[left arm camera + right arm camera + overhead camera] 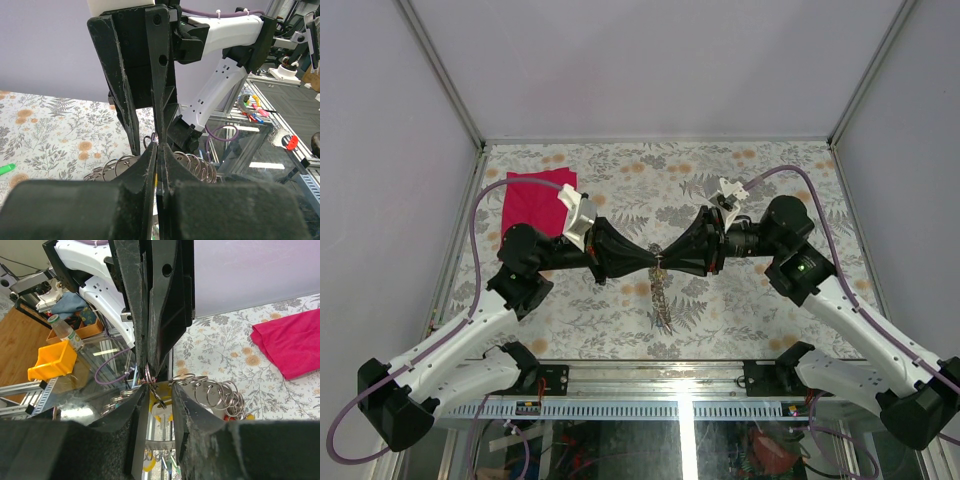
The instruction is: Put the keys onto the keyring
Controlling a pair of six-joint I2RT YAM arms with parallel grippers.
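My left gripper (pixel 157 150) is pinched right down, its pads pressed together with no gap. It meets the right gripper (pixel 159 392) nose to nose over the middle of the table (pixel 770 320). Wire loops of the keyring (pixel 662 295) sit at the left tips, so I read that as a grip on it. The right fingers (pixel 187 415) stand partly apart, with thin wire and something yellow in the gap between them, and nothing looks squeezed. The keyring dangles below the meeting point with the keys (pixel 664 312) strung along it. I can't tell if its end touches the table. A red cloth (pixel 532 200) lies far left.
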